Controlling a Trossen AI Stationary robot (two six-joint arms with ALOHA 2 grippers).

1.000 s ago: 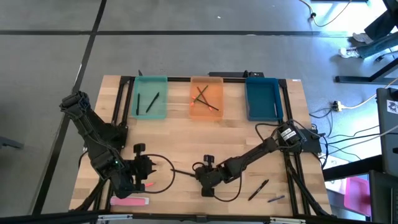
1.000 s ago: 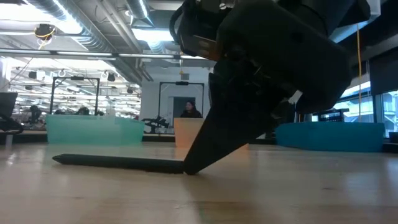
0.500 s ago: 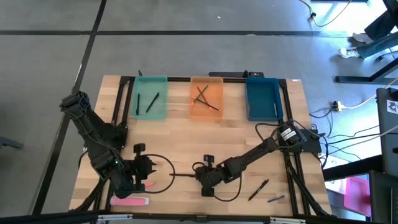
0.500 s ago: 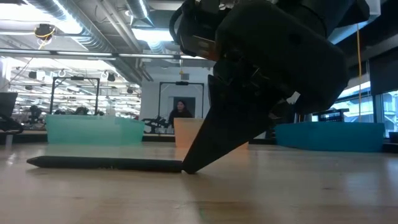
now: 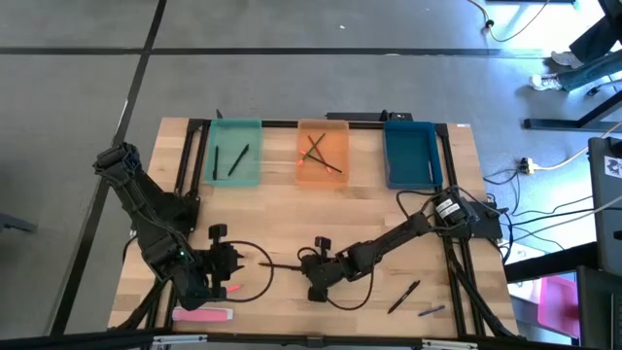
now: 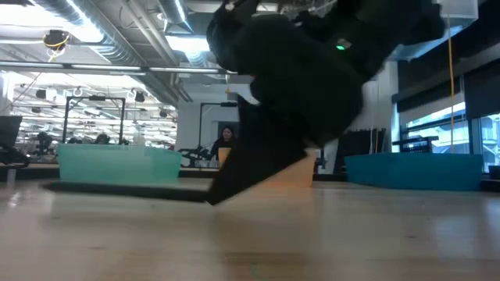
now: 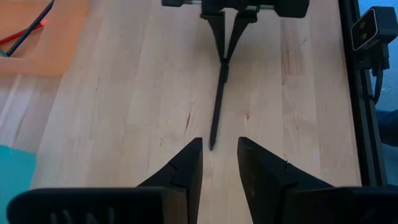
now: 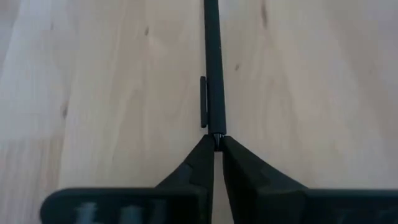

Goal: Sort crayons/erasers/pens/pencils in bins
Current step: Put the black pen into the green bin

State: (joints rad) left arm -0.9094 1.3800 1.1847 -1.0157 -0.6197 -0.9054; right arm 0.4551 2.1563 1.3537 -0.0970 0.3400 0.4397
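A slim black pen (image 5: 284, 263) lies level and low over the table's middle, pointing left to right. My right gripper (image 5: 309, 269) is shut on its right end. My left gripper (image 7: 217, 148) is open well above the level of the pen's free tip (image 7: 212, 144), which points toward the fingers without touching them. The teal bin (image 5: 236, 173) holds two black pens, the orange bin (image 5: 323, 175) holds crossed pencils, and the blue bin (image 5: 408, 154) stands to their right. A pink eraser (image 5: 202, 314) lies flat at the near-left edge. My right gripper pinches the pen's end next to its clip (image 8: 215, 135) between the tips of its two fingers. The fingers (image 6: 223, 187) slant down from the table's right and lie along the pen. The pen stretches level toward the left gripper; whether it rests on the table I cannot tell.
Another black pen (image 5: 403, 297) and a short bluish stick (image 5: 432, 311) lie near the right front corner. A reddish stick (image 5: 231, 289) lies by the left gripper. Black cables (image 5: 255, 282) loop over the wood around both grippers. The three bins line the far edge.
My right gripper has moved toward the table's left and slightly toward the far edge, closing on the pen. The pen has travelled with it, still level, but its free tip still stops short of the left gripper's open fingers.
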